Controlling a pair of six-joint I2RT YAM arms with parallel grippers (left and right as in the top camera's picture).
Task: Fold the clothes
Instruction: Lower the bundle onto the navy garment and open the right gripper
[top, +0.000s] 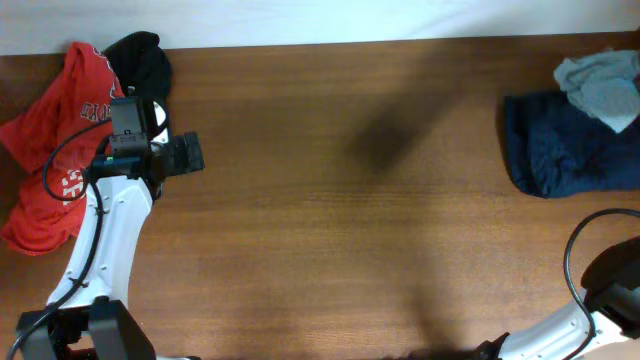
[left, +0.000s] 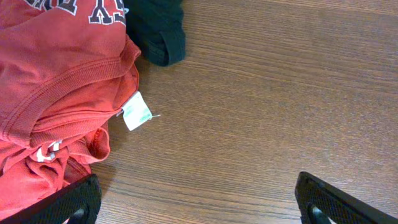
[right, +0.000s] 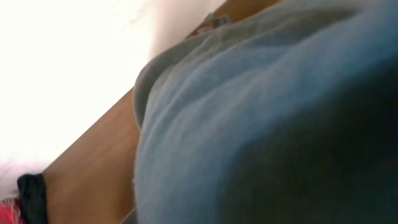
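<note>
A pile of red tees with white lettering (top: 55, 150) lies at the table's left edge, with a black garment (top: 145, 60) behind it. My left gripper (top: 185, 155) is open and empty, just right of that pile. In the left wrist view its fingers (left: 199, 205) spread wide over bare wood, with the red tees (left: 56, 81) and the black garment (left: 158, 28) to the upper left. A crumpled pale grey-blue T-shirt (top: 603, 85) hangs from my right gripper above a navy garment (top: 560, 145) at the far right. Blurred grey-blue fabric (right: 249, 124) fills the right wrist view and hides the right fingers.
The brown wooden table (top: 350, 200) stretches between the two clothes piles. A white label (left: 137, 111) sticks out of the red pile. The right arm (top: 610, 290) and its cable sit at the bottom right corner. A white wall runs behind the table's far edge.
</note>
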